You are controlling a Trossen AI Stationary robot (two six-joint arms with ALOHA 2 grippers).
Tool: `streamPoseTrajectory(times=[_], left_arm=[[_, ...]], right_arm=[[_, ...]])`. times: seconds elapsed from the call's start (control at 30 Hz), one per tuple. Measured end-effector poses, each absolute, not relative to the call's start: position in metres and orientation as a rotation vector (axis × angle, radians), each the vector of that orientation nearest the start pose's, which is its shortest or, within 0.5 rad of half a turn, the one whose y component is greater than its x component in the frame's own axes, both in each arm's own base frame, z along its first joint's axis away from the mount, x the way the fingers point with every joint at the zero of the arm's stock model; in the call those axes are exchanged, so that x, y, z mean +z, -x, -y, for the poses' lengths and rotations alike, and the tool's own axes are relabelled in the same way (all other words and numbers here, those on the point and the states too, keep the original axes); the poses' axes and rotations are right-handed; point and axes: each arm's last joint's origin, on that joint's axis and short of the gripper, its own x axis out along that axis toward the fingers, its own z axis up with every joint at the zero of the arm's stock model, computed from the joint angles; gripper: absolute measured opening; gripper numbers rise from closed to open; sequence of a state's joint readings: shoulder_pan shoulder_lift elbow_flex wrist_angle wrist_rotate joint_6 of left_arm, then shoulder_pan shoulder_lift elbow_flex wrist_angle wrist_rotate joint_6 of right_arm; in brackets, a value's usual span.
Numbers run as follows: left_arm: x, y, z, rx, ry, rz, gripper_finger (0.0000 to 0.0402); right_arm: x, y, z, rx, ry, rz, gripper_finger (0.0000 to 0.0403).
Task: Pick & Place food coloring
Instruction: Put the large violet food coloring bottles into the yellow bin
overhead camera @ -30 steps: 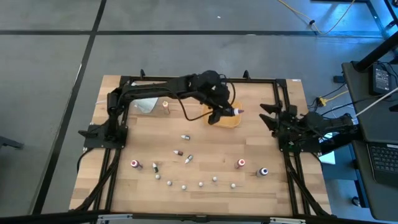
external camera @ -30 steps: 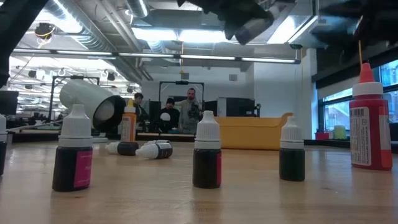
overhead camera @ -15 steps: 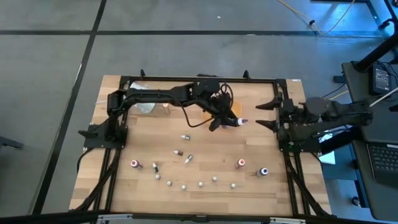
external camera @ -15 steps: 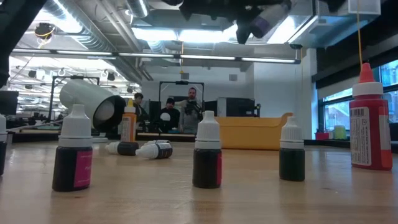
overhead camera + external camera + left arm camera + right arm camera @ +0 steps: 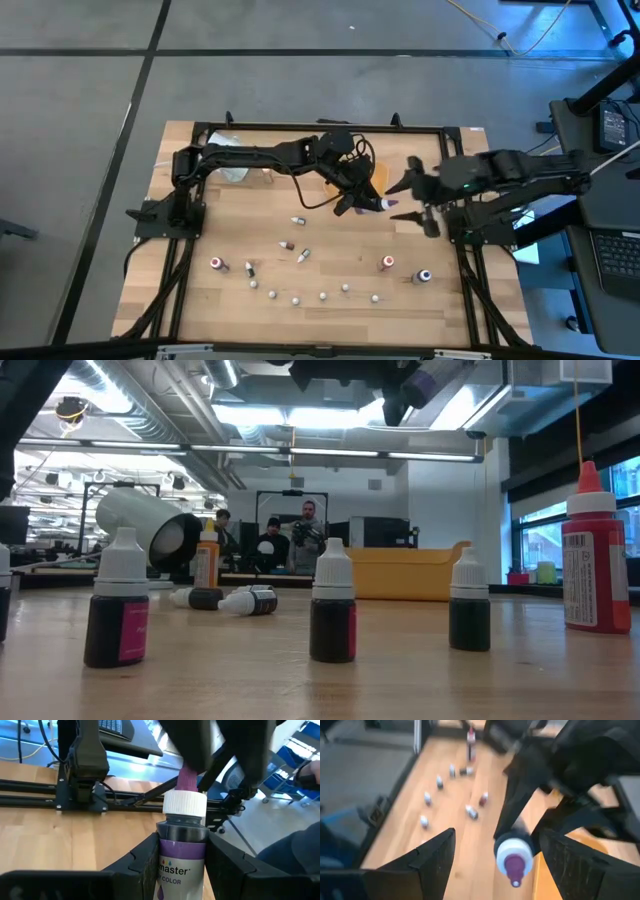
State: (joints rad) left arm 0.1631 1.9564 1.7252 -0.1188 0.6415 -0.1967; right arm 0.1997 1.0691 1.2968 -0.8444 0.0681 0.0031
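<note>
My left gripper [image 5: 362, 200] is shut on a purple food coloring bottle [image 5: 378, 202] with a white collar and purple tip, held above the table beside the tan-orange tray [image 5: 374, 177]. My right gripper [image 5: 411, 203] is open just right of the bottle's tip. In the right wrist view its two fingers stand on either side of the cap [image 5: 514, 856] without touching it. Other small bottles and vials [image 5: 298, 255] stand or lie on the near half of the table. My left gripper pinches the bottle's labelled body [image 5: 181, 857] between its two fingers [image 5: 146, 857]. The bottle lies along the fingers, and its cap end [image 5: 185, 802] sticks out past the fingertips. It is lifted clear of the table, roughly level, with the tip pointing toward the table's right.
A large white cylinder [image 5: 233, 170] lies at the far left with an orange-capped bottle [image 5: 267, 170] beside it. Red bottles [image 5: 217, 264] [image 5: 387, 263] and a blue-capped one [image 5: 424, 276] stand near the front row of vials. People stand in the room beyond [image 5: 290, 540].
My left gripper has carried the bottle from over the tray a little toward the near edge, tip turned toward the right arm. My right arm has reached from the table's right edge leftward, bringing its open gripper up to the bottle's tip.
</note>
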Motion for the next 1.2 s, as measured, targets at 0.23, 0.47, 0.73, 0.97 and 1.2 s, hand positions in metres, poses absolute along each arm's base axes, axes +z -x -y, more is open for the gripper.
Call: streamPoseTrajectory(times=[0.23,0.47,0.73,0.97,1.2], left_arm=[[0.32,-0.453,-0.056,-0.481,0.337,-0.37,0.0134],[0.32,-0.453,-0.055,-0.534,0.35,-0.374,0.0134],[0.322,-0.453,-0.055,-0.533,0.357,-0.354,0.0134],[0.323,-0.454,-0.055,-0.533,0.356,-0.35,0.0147],[0.323,-0.454,-0.055,-0.525,0.4,-0.364,0.0168]], right_arm=[[0.383,-0.214,-0.041,0.131,0.107,-0.706,0.027],[0.38,-0.213,-0.041,0.118,0.116,-0.735,0.0192],[0.381,-0.212,-0.04,0.125,0.149,-0.729,0.0124],[0.382,-0.212,-0.04,0.113,0.119,-0.729,0.0148],[0.381,-0.212,-0.04,0.12,0.134,-0.728,0.0122]])
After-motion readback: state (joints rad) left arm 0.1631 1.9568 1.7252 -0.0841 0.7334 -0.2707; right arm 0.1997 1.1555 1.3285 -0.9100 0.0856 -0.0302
